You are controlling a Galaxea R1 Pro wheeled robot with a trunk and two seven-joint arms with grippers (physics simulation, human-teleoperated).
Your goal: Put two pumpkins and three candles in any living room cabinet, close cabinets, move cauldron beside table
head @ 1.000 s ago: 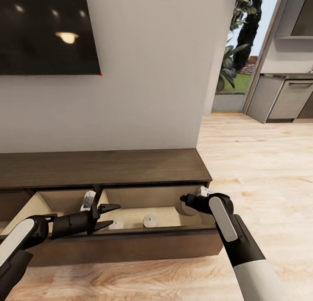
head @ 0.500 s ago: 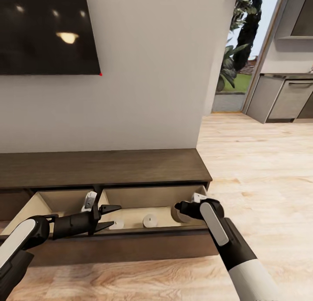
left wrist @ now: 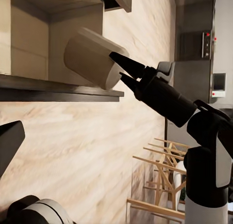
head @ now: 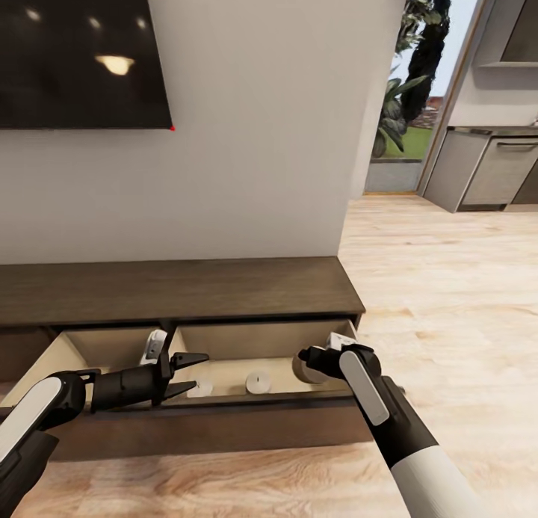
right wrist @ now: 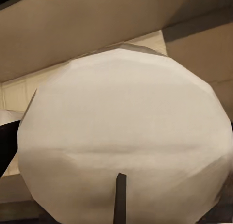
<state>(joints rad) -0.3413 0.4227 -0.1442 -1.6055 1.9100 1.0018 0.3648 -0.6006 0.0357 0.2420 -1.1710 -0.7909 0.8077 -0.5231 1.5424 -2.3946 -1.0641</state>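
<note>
From the head view, the right gripper [head: 314, 359] pinches a candle [head: 305, 368] over the right end of the cabinet's [head: 179, 288] open drawer [head: 224, 409], where two more candles [head: 257, 382] stand; the left gripper [head: 196, 373] hangs fingers spread, holding nothing. The left wrist view shows the pinched candle [left wrist: 92, 64] tilted (no readable writing anywhere). In the right wrist view its pale end [right wrist: 124, 151] looms close.

The open drawer [head: 276, 353] at lower centre has free floor toward its right; two candles [head: 256, 382] and the left claw [head: 196, 371] crowd its left part and middle.
</note>
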